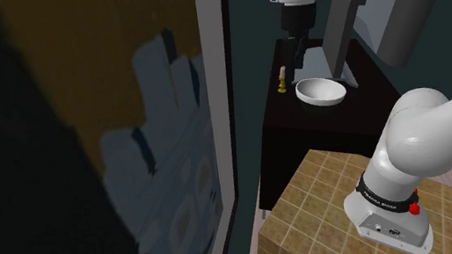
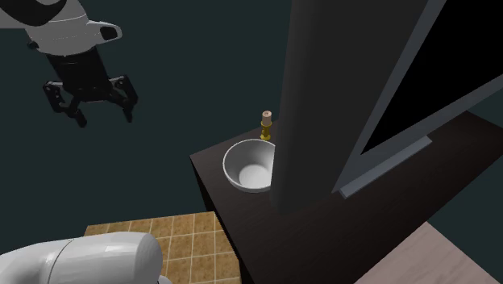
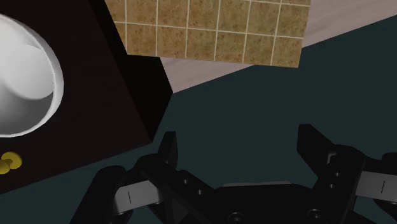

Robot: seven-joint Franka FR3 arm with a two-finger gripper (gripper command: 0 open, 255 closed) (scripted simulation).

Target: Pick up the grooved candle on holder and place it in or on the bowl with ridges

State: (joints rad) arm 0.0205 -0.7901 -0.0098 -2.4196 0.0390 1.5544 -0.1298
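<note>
The candle [image 1: 281, 79] is small and tan, upright on a yellow holder near a corner of the dark table [image 1: 364, 113], just beside the white bowl [image 1: 321, 91]. In the second exterior view the candle [image 2: 265, 125] stands right behind the bowl [image 2: 250, 165]. My gripper [image 2: 90, 101] hangs open and empty, high up and off to that view's left, clear of the table. In the wrist view the fingers [image 3: 168, 149] stand wide apart over the dark floor. The bowl [image 3: 25, 83] and a bit of the yellow holder [image 3: 9, 163] lie off to one side.
A dark monitor [image 2: 419, 105] on a thick dark post [image 2: 310, 105] stands on the table close behind the bowl. The brown tiled stand top [image 1: 330, 197] lies below the table's edge. A large framed panel [image 1: 129, 142] takes up the shoulder view's left.
</note>
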